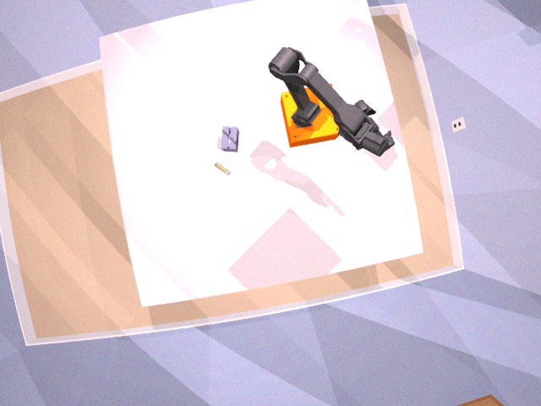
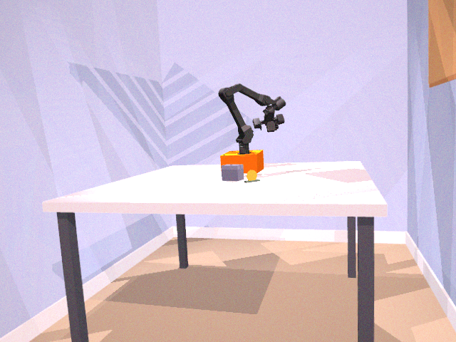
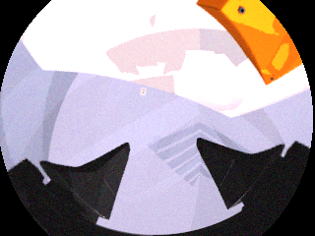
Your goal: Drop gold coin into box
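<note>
Up above the white table (image 2: pixel 110 200), well clear of its surface, the dark arm (image 2: pixel 235 110) hangs folded over at the elbow, and the gripper (image 1: pixel 384 141) points out toward the table's right edge in the top view. Its two fingers stand wide apart in the wrist view, with nothing between them but wall and a strip of tabletop beyond. So the jaws are spread and empty.

Now to the coin (image 2: pixel 251 174). It stands upright on its edge, gold and round from the exterior view, seated in the thin dark-green holder (image 2: pixel 252 181). From the top view it shows only as a slim yellow-green sliver (image 1: pixel 222 168), lying toward the middle of the table, a little nearer the left edge than the right.

Just beside it sits the grey box (image 1: pixel 229 138), lid on, and its narrow slot (image 1: pixel 229 136) runs as a dark line across the lid. Box and coin are near each other but not touching.

Between them and the gripper stands the orange base block (image 1: pixel 305 136), which carries the arm's foot and sits toward the far edge of the table. A corner of that orange block shows in the upper right of the wrist view too.

Coin and gripper are well apart, on opposite sides of the base.
</note>
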Motion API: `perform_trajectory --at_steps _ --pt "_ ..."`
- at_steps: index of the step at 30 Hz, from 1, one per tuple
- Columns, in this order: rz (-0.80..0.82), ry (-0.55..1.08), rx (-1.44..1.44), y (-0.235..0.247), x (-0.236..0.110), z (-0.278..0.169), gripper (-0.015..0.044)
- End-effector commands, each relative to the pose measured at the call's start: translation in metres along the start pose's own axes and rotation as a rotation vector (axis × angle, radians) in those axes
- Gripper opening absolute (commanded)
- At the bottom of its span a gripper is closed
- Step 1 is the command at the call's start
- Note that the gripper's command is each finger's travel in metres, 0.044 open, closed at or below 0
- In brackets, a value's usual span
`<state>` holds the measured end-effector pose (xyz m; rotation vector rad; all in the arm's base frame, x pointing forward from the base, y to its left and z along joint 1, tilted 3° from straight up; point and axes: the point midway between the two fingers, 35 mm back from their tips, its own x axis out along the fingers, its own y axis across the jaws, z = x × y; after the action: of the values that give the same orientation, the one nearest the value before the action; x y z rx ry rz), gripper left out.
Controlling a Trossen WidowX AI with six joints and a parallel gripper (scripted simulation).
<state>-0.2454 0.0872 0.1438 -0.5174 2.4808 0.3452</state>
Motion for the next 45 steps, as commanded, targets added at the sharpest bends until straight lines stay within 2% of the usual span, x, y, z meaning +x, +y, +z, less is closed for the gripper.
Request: perform_trajectory --at_steps 1,9,15,20,26,31,37,41,45 --pt "0.006 -0.004 0.002 0.002 -0.001 0.001 0.0374" --pt "0.249 -0.201 0.101 0.076 -0.058 0.06 0.0164" --pt "0.4 -0.369 0.199 0.109 -0.122 0.118 0.0161" --pt "0.494 -0.51 0.297 0.115 -0.183 0.17 0.0161" --pt "0.558 -0.651 0.417 0.099 -0.243 0.218 0.0161" --pt "0.588 -0.761 0.543 0.067 -0.299 0.263 0.0161" --pt "0.609 -0.844 0.696 0.007 -0.354 0.307 0.0161" --pt "0.605 -0.884 0.777 -0.029 -0.377 0.324 0.0161" --pt "0.581 -0.944 0.917 -0.09 -0.407 0.344 0.0161"
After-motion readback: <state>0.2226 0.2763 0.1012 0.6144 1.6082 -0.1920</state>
